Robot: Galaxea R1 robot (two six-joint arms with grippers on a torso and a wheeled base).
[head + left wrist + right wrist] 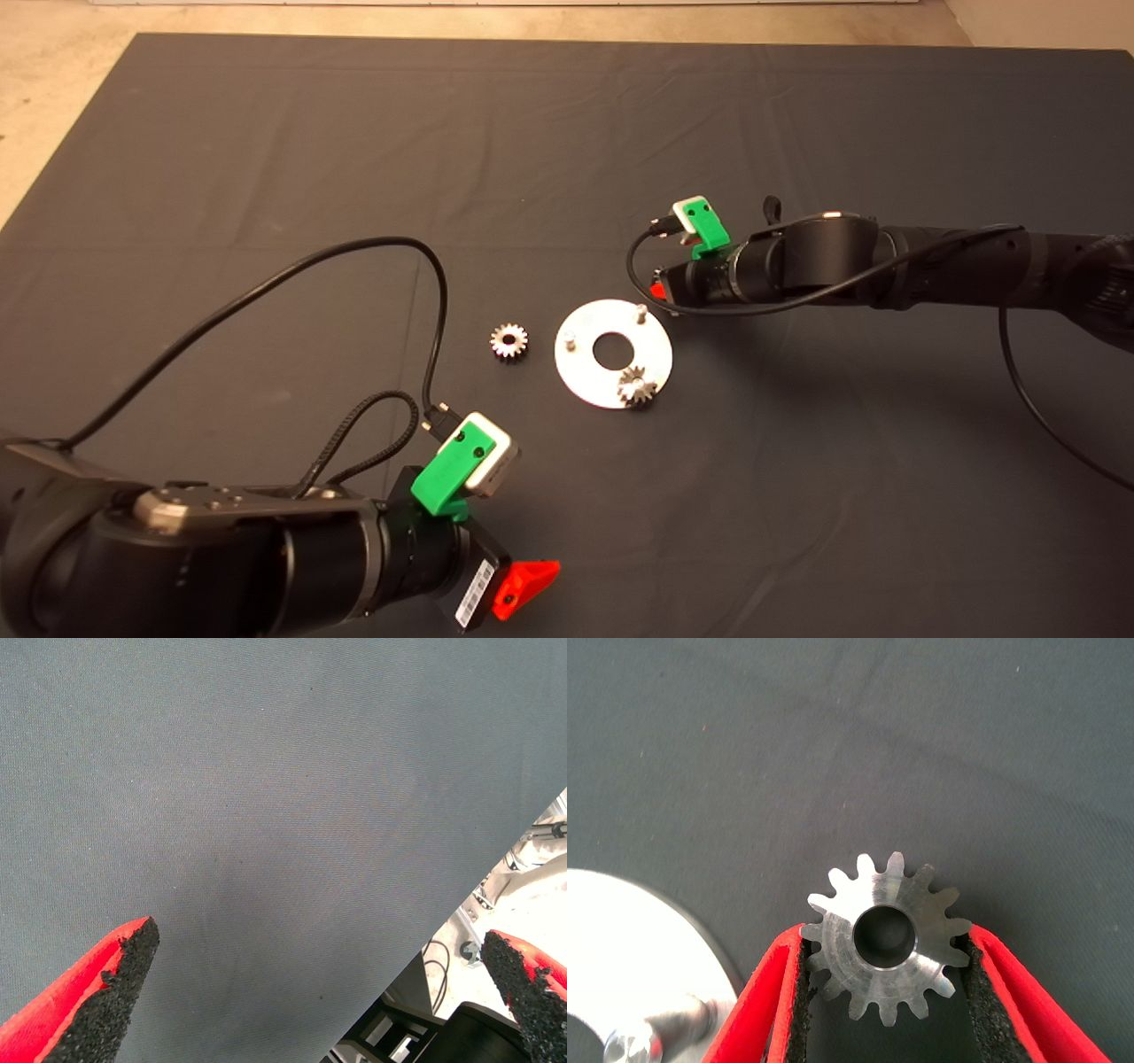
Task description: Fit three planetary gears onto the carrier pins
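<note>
Up close, the held gear [887, 937] is shiny with pointy teeth and a dark hole, pinched between the right gripper [886, 992] pads beside the disc [613, 354]. Three gears: one held, one [637, 387] on a pin, one [508, 340] on the mat [266, 177]. Two pins [640, 310] stand bare. Only the head view shows the disc gear. The left gripper [319, 992] fingers sit wide apart near the mat's edge.

— Where does everything sit?
— The disc [585, 377] lies at mid-frame on the mat [266, 159]. One gear [636, 387] sits on its lower-right pin; two pins [640, 310] stand bare. Another gear [508, 340] lies just left of the disc.
— And your grippers?
— My right gripper [657, 288], at the disc's upper right, pinches a third gear [886, 937]. My left gripper [524, 587] waits lower left, fingers spread.
</note>
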